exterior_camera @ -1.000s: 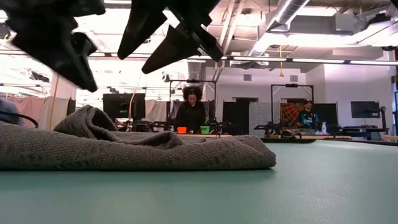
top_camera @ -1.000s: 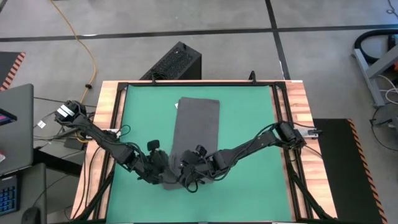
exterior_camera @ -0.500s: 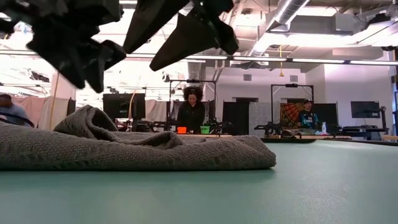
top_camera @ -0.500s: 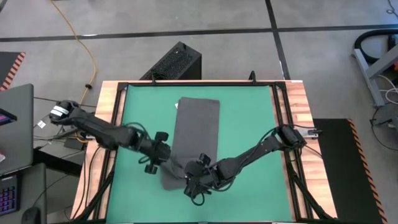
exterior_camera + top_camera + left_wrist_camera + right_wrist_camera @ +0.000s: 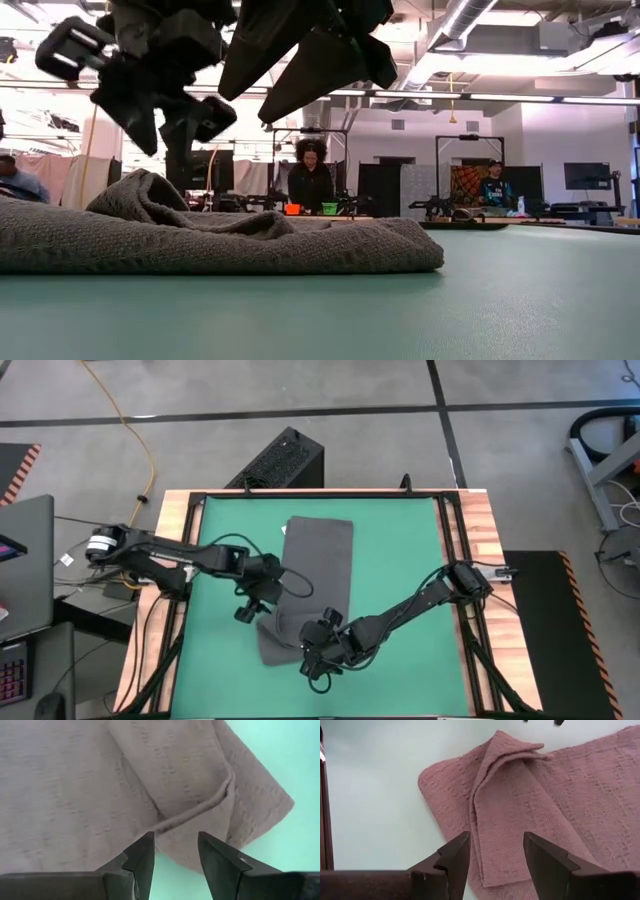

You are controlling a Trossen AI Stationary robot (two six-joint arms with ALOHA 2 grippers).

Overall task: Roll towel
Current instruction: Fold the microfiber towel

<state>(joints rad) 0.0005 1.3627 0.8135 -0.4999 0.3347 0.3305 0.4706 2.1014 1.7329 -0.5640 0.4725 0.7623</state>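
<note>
High view shows my left tool [image 5: 262, 598] and right tool [image 5: 318, 652] both parted and empty, hovering above the towel [image 5: 318, 560], whose folded near end lies between them on the table's green mat [image 5: 400, 540].

Left claw [image 5: 262, 603] and right claw [image 5: 313, 660] hover open, empty.

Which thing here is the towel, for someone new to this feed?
Start at the green mat covering the table. The towel is the dark grey strip of cloth lying along its middle. Its near end is folded over into a rumpled lump, nothing else on the mat is cloth.
</note>
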